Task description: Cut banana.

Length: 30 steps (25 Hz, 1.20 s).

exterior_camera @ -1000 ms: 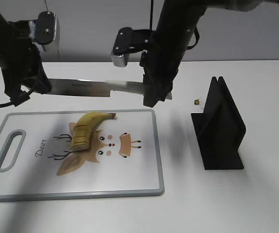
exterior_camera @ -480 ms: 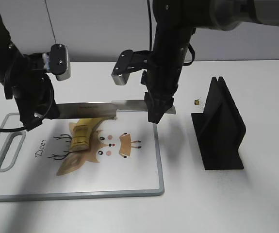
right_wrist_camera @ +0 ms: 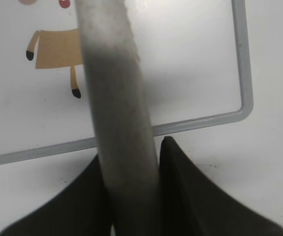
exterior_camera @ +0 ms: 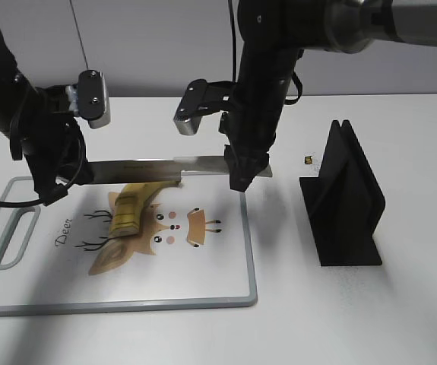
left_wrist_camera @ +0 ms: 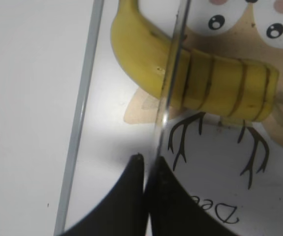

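The banana (exterior_camera: 131, 204) lies on the white cutting board (exterior_camera: 203, 293), with its near end cut into several slices that still sit together. A long knife (exterior_camera: 150, 169) is held level across it. My left gripper (exterior_camera: 62, 179) is shut on the blade tip. My right gripper (exterior_camera: 242, 179) is shut on the knife handle (right_wrist_camera: 116, 98). In the left wrist view the blade (left_wrist_camera: 173, 64) is seen edge-on and crosses the banana (left_wrist_camera: 146, 54) right beside the last slice cut, ahead of my left gripper (left_wrist_camera: 148, 160). My right gripper (right_wrist_camera: 134, 147) sits over the board's grey rim (right_wrist_camera: 244, 73).
A black knife stand (exterior_camera: 343, 201) stands on the table right of the board. A small dark-and-yellow scrap (exterior_camera: 308, 160) lies behind it. The board's handle slot (exterior_camera: 13, 232) is at its left end, and the board's grey rim (left_wrist_camera: 79, 128) shows in the left wrist view.
Both arms have lowered the knife from well above the board down to the banana's top. In the last half second it hardly moved.
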Available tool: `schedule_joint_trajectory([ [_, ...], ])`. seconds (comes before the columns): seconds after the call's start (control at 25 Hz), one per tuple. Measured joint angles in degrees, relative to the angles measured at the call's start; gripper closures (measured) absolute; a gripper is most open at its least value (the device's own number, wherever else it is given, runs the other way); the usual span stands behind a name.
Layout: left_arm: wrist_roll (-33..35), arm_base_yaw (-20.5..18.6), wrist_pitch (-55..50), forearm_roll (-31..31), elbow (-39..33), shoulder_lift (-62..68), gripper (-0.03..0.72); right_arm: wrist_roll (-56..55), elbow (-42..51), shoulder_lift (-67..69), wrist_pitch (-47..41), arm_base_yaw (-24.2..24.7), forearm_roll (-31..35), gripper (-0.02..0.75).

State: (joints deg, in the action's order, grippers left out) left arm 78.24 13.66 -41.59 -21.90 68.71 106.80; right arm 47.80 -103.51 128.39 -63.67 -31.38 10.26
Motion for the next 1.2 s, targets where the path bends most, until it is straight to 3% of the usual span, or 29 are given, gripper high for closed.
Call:
schedule_joint_trajectory([
  [0.88, 0.0, -0.1, 0.0, -2.0, 0.1, 3.1, 0.690, 0.0, 0.1, 0.9, 1.4, 0.0, -0.7, 0.532],
  [1.2, 0.1, -0.2, 0.8, -2.1, 1.0, 8.2, 0.688, 0.1, -0.2, 6.9, 2.9, 0.1, 0.2, 0.529],
])
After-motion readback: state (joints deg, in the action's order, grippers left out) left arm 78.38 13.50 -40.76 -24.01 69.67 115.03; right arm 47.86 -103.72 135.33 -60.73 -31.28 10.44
